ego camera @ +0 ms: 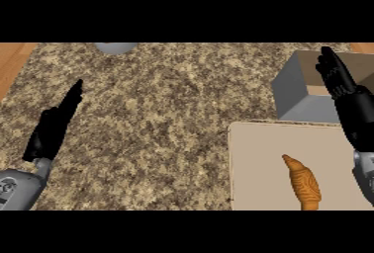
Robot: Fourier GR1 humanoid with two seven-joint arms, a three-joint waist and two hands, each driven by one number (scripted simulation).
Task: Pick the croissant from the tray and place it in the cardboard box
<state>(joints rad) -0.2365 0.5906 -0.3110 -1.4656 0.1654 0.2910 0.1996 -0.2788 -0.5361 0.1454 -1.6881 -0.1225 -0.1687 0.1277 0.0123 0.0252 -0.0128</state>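
Granite-patterned counter [168,123] fills most of the head view, with a wooden strip showing along its 9 o'clock edge and at the 1 o'clock corner. Beige tray [270,148] sits at about 4 o'clock, its left edge running straight down to the lower border, its far edge just short of the box. The croissant [303,183] lies on the tray toward the near side, long axis pointing roughly 11 to 5 o'clock, pointed tip away from the robot — its near end cut off by the lower border. Bare tray surface lies to its left and beyond it. The cardboard box [306,94] stands at 2 o'clock, grey outer walls, brown inside, open on top; its near wall is just beside the tray's far edge. Right hand [343,99] comes up along the 3 o'clock edge, fingers straight and together, pointing to 12 o'clock, overlapping the box's opening and holding nothing; it is to the right of the croissant and not touching it. Left hand [55,126] rests at 9 o'clock over the counter, fingers straight, empty. A wide stretch of bare counter separates the two hands. A small grey rounded object [116,47] pokes in at the 12 o'clock edge — mostly cut off.
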